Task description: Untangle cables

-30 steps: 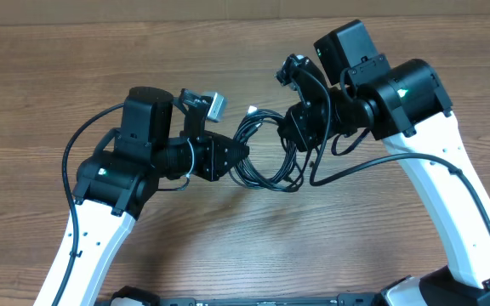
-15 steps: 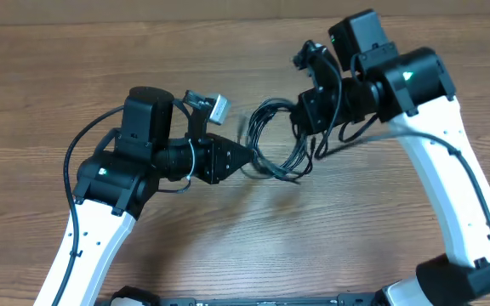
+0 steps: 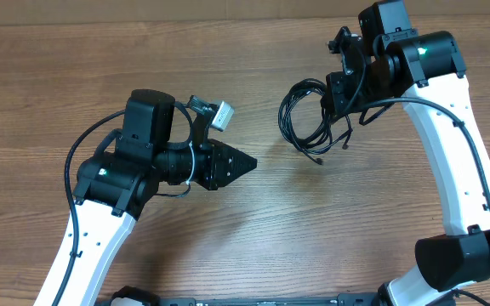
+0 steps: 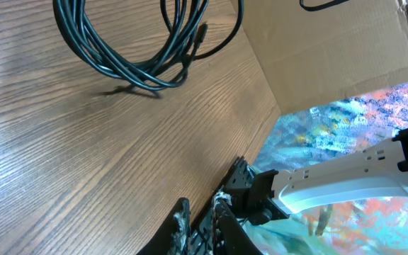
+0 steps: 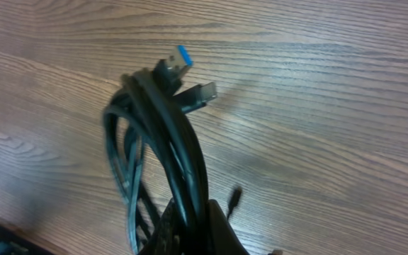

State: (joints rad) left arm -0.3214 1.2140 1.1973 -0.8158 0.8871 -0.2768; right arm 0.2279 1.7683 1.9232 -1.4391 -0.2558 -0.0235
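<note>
The cables are a looped bundle of thin black cords hanging from my right gripper at the upper right, lifted above the table. In the right wrist view the bundle runs up from between the shut fingers, with a blue-tipped plug and a dark plug at the top. My left gripper is slightly open and empty, pointing right at mid-table, apart from the bundle. In the left wrist view the loops hang at the top, far from the fingers.
The wooden table fills the view. A cardboard wall stands along its far edge. The right arm's own thicker black cable loops beside the bundle.
My right gripper has pulled the cable bundle up and to the right, away from the left gripper. The left gripper no longer touches the bundle and has stayed about where it was.
</note>
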